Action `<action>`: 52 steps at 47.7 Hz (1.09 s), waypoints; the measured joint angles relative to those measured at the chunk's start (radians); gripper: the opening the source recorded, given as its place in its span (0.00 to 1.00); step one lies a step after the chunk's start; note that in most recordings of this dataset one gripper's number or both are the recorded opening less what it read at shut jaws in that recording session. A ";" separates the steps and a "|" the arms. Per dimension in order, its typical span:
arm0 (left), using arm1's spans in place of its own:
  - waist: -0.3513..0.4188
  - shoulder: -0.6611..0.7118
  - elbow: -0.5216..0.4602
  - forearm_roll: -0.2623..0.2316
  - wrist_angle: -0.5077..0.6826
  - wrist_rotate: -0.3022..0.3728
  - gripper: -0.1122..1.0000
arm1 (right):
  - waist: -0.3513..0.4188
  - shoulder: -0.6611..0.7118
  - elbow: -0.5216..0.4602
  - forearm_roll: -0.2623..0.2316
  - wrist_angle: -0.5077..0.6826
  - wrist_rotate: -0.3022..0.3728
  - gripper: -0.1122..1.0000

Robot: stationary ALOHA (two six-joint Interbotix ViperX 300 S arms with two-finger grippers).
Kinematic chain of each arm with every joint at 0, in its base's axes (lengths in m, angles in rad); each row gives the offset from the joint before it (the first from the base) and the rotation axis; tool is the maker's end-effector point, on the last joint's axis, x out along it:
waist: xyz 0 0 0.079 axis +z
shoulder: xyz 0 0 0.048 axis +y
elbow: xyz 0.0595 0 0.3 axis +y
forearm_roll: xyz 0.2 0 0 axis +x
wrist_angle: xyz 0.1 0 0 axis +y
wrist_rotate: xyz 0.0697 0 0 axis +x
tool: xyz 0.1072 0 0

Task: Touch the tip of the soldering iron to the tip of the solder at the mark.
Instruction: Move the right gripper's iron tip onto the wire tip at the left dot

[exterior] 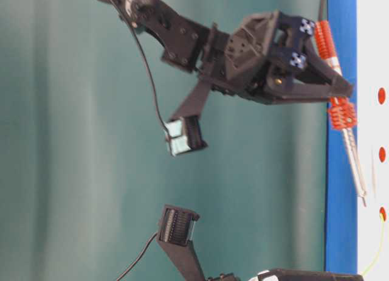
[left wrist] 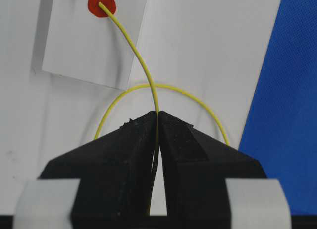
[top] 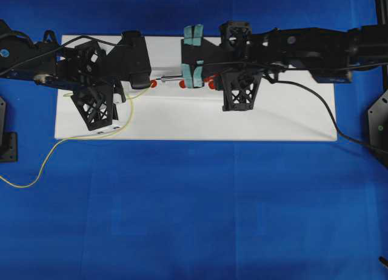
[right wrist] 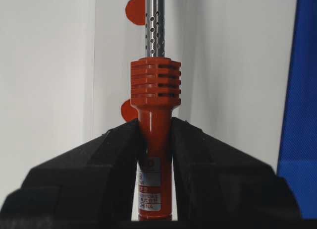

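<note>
While left gripper [left wrist: 157, 121] pinches solder [left wrist: 140, 60], tip on red mark [left wrist: 101, 3], that half looks done. Right gripper [right wrist: 154, 127] clamps soldering iron [right wrist: 154, 105] handle; point near mark, contact unclear. Remaining: touch tips.

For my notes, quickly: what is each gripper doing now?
Left gripper: closed on the solder.
Right gripper: closed on the soldering iron.

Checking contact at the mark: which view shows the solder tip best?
The left wrist view: the solder runs unobstructed from the shut left gripper, its tip on the red mark. Overhead shows a thin wire; table-level shows only a sliver; right wrist shows none.
</note>
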 measured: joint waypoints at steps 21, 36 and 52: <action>0.000 0.000 0.002 0.002 0.000 0.003 0.12 | 0.000 0.031 -0.009 -0.002 0.006 -0.002 0.16; 0.000 0.000 0.002 0.000 0.002 0.003 0.12 | 0.000 0.035 -0.011 -0.003 0.008 -0.002 0.16; 0.000 0.000 0.002 0.002 0.002 0.003 0.12 | 0.000 0.035 -0.011 -0.003 0.011 -0.002 0.16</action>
